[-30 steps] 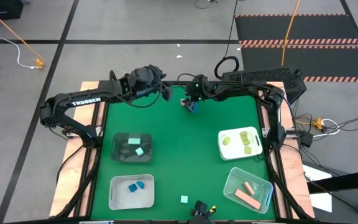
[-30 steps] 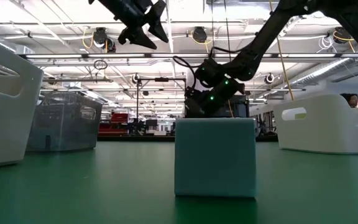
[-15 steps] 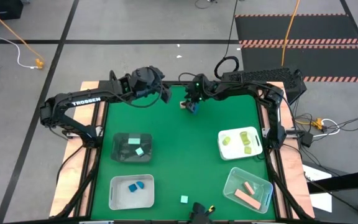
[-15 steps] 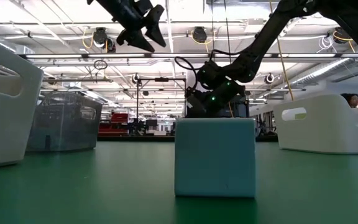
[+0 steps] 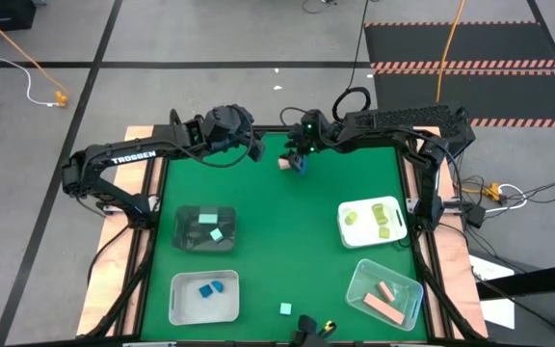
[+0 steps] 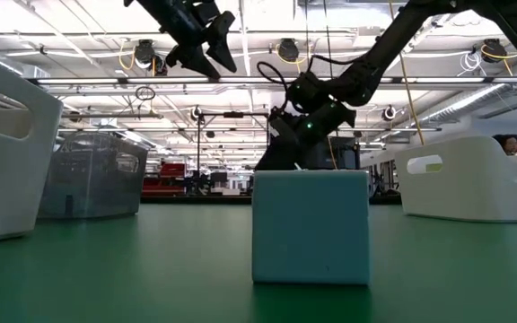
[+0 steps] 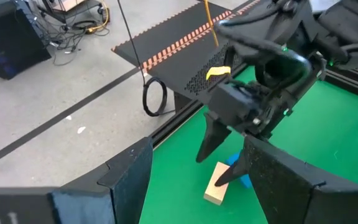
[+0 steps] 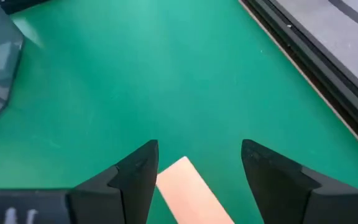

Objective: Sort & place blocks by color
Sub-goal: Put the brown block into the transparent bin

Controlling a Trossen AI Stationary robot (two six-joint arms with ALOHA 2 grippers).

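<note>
A salmon-tan bar block [image 5: 283, 162] lies flat on the green mat near the far edge, with a blue block [image 5: 298, 167] right beside it. My right gripper [image 5: 295, 157] hangs open just above them. In the right wrist view its fingers [image 8: 137, 173] stand on either side of the tan bar [image 8: 188, 194], and I see no touch. From the left wrist view the tan bar [image 7: 215, 185] and the blue block [image 7: 242, 178] sit under that gripper. My left gripper [image 5: 255, 146] waits open and raised to the left. A mint cube [image 5: 285, 308] rests near the near edge.
The dark tray [image 5: 193, 241] holds mint blocks and the white bin [image 5: 183, 306] holds blue ones. Yellow-green blocks lie in the white tray [image 5: 347, 231], and salmon ones in the clear bin [image 5: 405, 289]. Green mat stretches open between the bins. In the low view the mint cube [image 6: 311, 227] stands close.
My right gripper has risen a little and drawn slightly toward the far edge, staying over the two blocks. The tan bar now shows beside it from above. The left arm has barely moved.
</note>
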